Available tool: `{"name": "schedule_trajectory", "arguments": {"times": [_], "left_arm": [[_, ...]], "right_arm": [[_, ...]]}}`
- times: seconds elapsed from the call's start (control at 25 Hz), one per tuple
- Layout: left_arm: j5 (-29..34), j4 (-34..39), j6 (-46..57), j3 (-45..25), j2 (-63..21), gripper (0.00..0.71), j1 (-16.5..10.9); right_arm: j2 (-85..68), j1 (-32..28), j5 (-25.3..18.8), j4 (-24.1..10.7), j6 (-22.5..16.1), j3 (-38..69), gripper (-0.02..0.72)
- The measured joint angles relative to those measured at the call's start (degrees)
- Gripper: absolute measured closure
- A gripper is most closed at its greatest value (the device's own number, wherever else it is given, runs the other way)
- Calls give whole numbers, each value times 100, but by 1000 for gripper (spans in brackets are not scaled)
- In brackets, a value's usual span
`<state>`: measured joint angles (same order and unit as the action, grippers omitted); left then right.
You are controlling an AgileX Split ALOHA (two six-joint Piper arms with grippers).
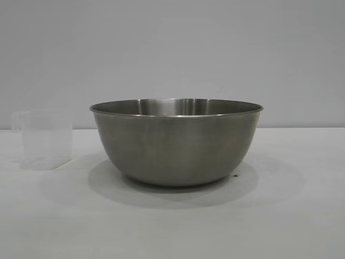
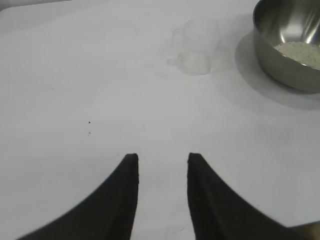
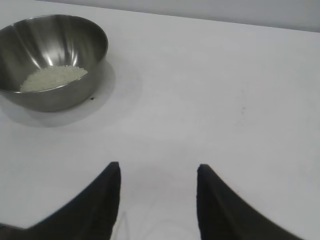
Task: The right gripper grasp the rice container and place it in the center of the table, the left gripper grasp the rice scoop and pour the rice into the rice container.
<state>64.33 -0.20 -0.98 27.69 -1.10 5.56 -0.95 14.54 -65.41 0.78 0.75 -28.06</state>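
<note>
The rice container (image 1: 177, 141), a wide brushed steel bowl, stands on the white table (image 1: 291, 216) at the middle of the exterior view. It also shows in the left wrist view (image 2: 290, 45) and the right wrist view (image 3: 52, 60), with white rice (image 3: 52, 78) lying in its bottom. The rice scoop (image 1: 44, 139), a translucent cup, stands upright and empty to the bowl's left; it shows faintly in the left wrist view (image 2: 196, 46). My left gripper (image 2: 162, 159) is open and empty, well short of the cup. My right gripper (image 3: 158, 169) is open and empty, away from the bowl.
A plain grey wall stands behind the table. Two tiny dark specks (image 2: 89, 127) lie on the tabletop in the left wrist view. Neither arm shows in the exterior view.
</note>
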Motion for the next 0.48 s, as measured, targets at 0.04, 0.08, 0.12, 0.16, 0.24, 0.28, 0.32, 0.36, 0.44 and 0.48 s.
{"name": "schedule_trajectory", "arguments": {"times": [0.04, 0.08, 0.12, 0.16, 0.24, 0.28, 0.32, 0.36, 0.44, 0.48], "left_arm": [[0, 0, 0, 0, 0, 514, -42], [0, -10, 0, 0, 0, 514, -130], [0, -10, 0, 0, 0, 514, -231], [0, -10, 0, 0, 0, 514, -364], [0, -10, 0, 0, 0, 514, -621], [-9, -10, 0, 0, 0, 514, -713], [-9, -10, 0, 0, 0, 514, -803], [-9, -10, 0, 0, 0, 514, -867], [-9, -10, 0, 0, 0, 514, -911], [-9, -10, 0, 0, 0, 514, -909]], "right_arm": [[0, -79, 0, 0, 0, 0, 364], [0, -229, 0, 0, 0, 0, 364], [0, -414, 0, 2, 0, 0, 364], [0, -585, 0, 2, 0, 0, 364], [0, -793, 0, 12, 0, 0, 364], [0, -851, 0, 12, 0, 0, 364], [0, -895, 0, 12, 0, 0, 364], [0, -920, 0, 12, 0, 0, 364], [0, -930, 0, 12, 0, 0, 364], [0, -930, 0, 12, 0, 0, 364]]}}
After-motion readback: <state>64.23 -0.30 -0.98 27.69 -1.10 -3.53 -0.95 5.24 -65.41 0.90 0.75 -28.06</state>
